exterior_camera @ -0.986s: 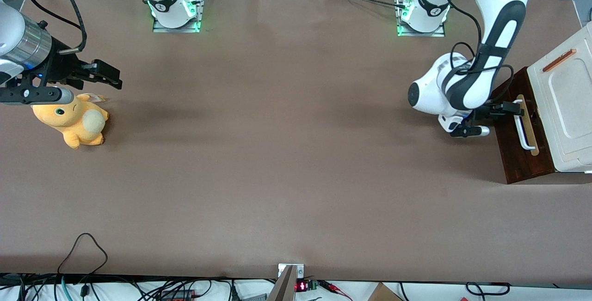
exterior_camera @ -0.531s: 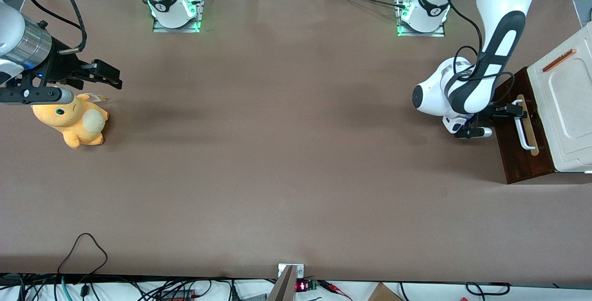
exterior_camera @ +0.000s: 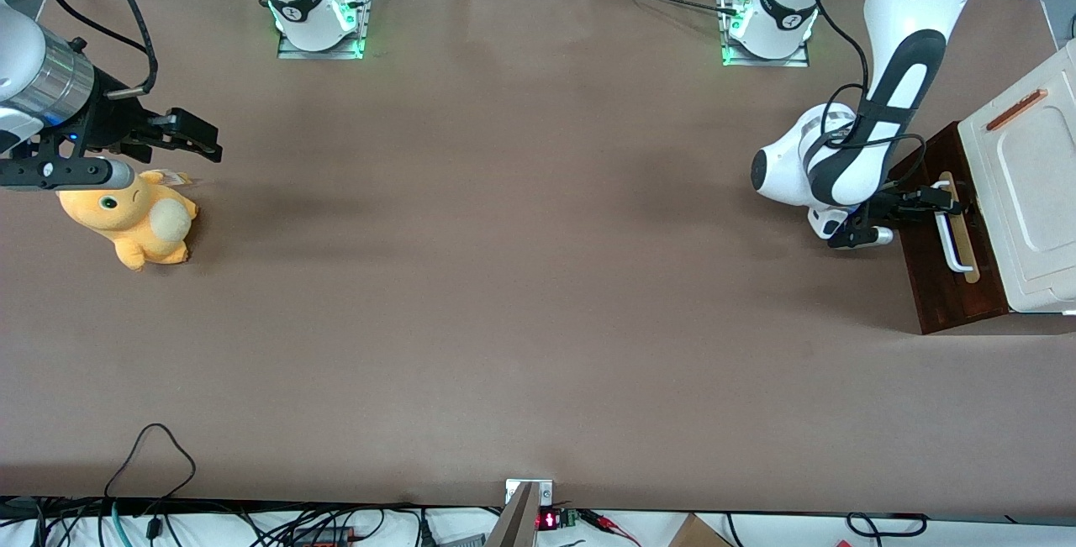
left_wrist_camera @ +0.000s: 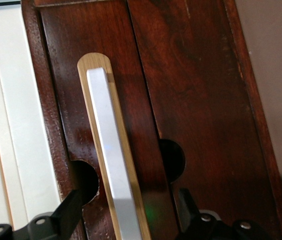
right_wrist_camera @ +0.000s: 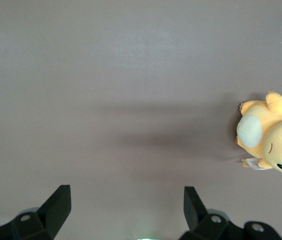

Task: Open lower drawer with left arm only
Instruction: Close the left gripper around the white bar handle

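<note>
One tool (left_wrist_camera: 128,212) straddles drawer handle (left_wrist_camera: 110,160).

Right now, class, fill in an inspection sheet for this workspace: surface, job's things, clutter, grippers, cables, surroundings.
Surface: brown table, flat.
Job's things: lower drawer, dark wood front, white handle on a pale strip; cream cabinet top above it.
Clutter: orange plush toy toward the parked arm's end.
Grippers: left arm at the drawer; gripper open, one finger on each side of the handle.
Cables: black loop at the table's near edge.
Surroundings: two more white arms at the far edge; wires and circuit boards along the near edge.
</note>
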